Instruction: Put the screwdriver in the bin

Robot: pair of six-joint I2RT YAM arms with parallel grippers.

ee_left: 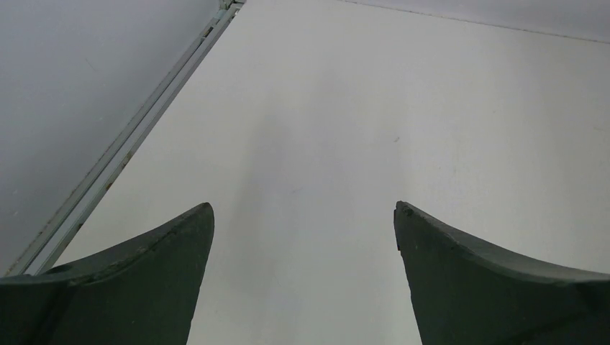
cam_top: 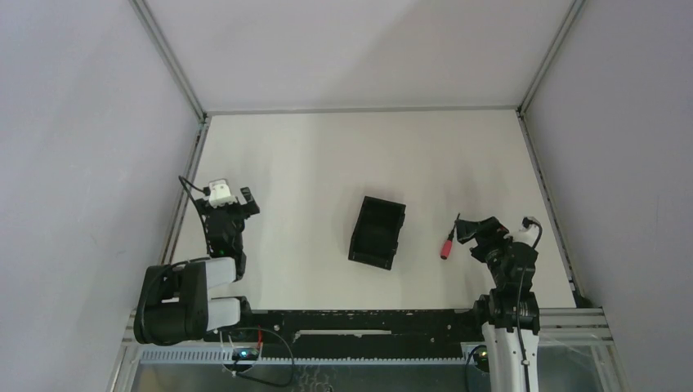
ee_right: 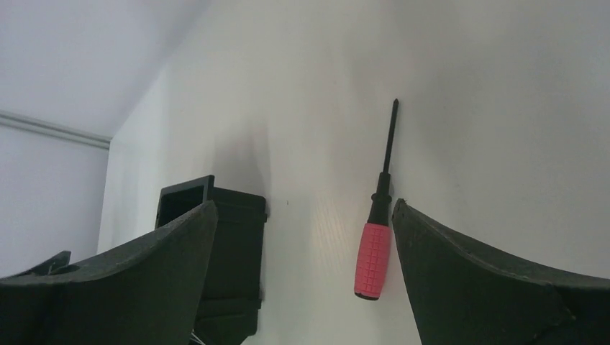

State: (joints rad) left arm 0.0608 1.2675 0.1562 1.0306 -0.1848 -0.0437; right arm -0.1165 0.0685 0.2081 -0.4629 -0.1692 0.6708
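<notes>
Top view, near edge: both arm bases stand on a black rail (cam_top: 359,320) along the near side of the white desk (cam_top: 327,163). Left hand (cam_top: 231,214) hangs near the left side rail (cam_top: 184,196); in its wrist view the left hand (ee_left: 303,215) has its fingers (ee_left: 144,280) spread wide with only desk surface between them. Right hand (cam_top: 474,230) sits near the right side rail (cam_top: 543,188), likewise spread open and gripping nothing (ee_right: 303,210).

The screwdriver (cam_top: 447,245) lies flat on the desk just left of the right hand, red handle near and dark shaft pointing far. In the right wrist view the screwdriver (ee_right: 374,248) lies between the spread fingers, nearer one of them; whether it touches that finger cannot be told.

The bin (cam_top: 377,231) stands mid-desk, left of the screwdriver and apart from it, open top upward, its long sides running near to far at a slight slant; its ribbed wall shows in the right wrist view (ee_right: 230,237). A broad stretch of desk separates bin from left hand, and another runs from the bin to the far rail (cam_top: 359,110).
</notes>
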